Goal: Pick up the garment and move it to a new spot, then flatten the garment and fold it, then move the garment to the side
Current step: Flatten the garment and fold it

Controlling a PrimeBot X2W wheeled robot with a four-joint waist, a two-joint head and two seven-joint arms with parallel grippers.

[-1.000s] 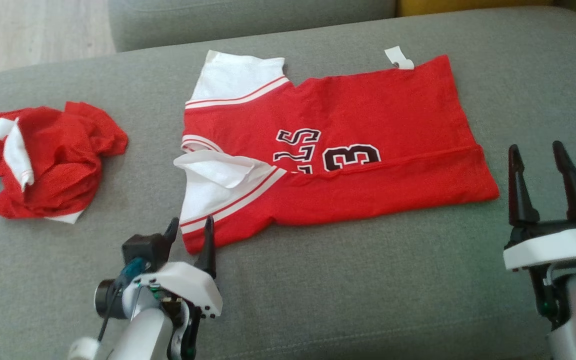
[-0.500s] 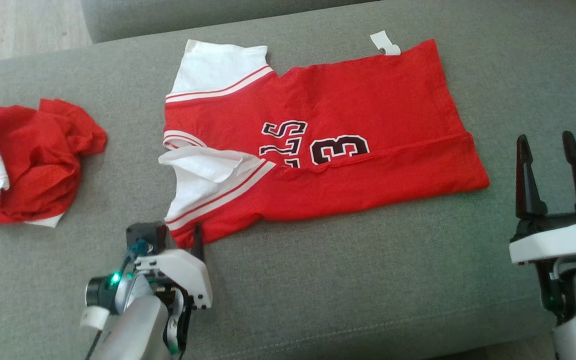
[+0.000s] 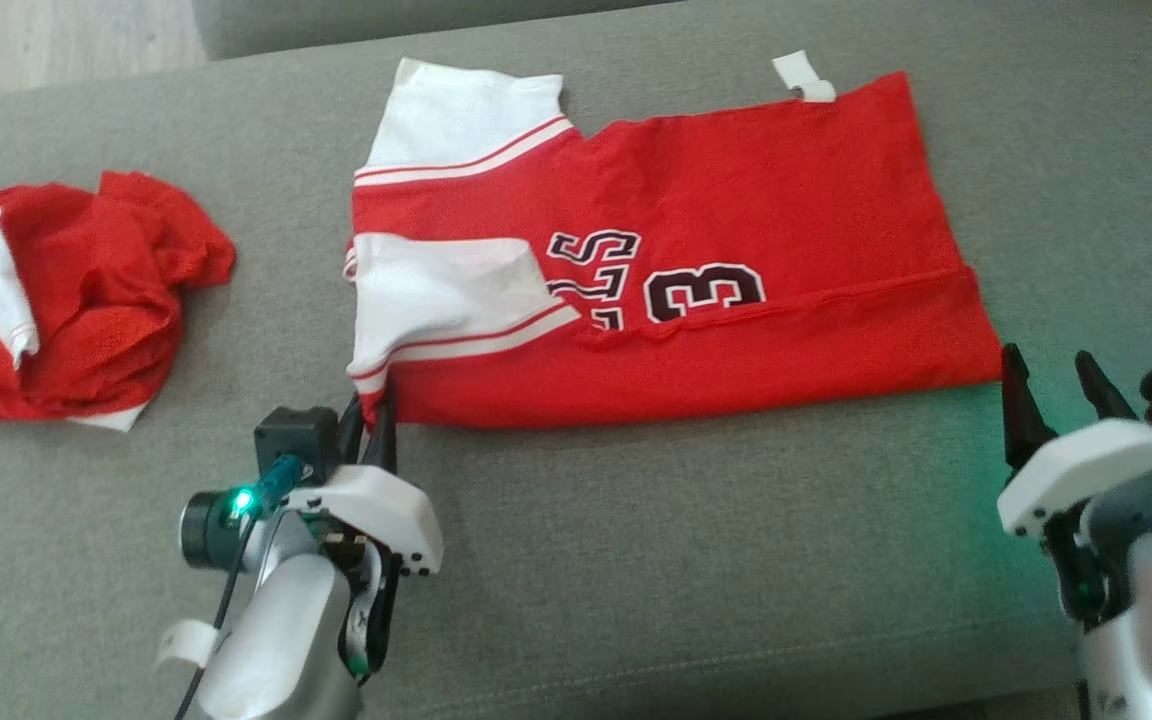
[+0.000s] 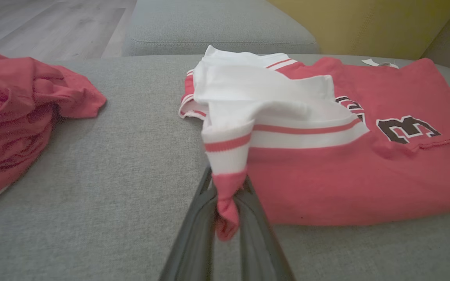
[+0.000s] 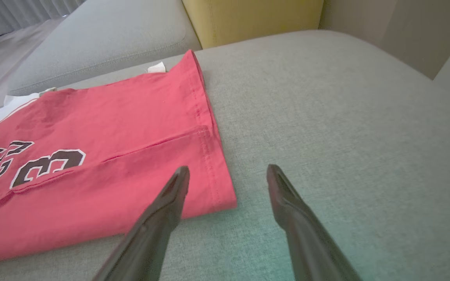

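Looking at the red garment [image 3: 736, 200], spread flat along the grey sofa [image 3: 636, 560], neck end to the left, white tag [image 3: 804, 78] poking out at the far edge. Nipped at the near left corner by the left jaws, clamped tight on a twist of red cloth, with the white sleeve [image 3: 446, 290] draped over the lettering. Can't read the print in full: half buried under sleeve and fold. Over to the right jaws: spread wide, just beside the near right hem corner, contact hard to judge. Further left, a second red garment [image 3: 66, 300], crumpled, cut off at the edge. Beyond the sofa, pale wood floor [image 3: 56, 40] and yellow upholstery [image 5: 248, 19]. Compared with a second ago: closed now on the left where wide open before, flatter at the sleeve, closer to the hem on the right.
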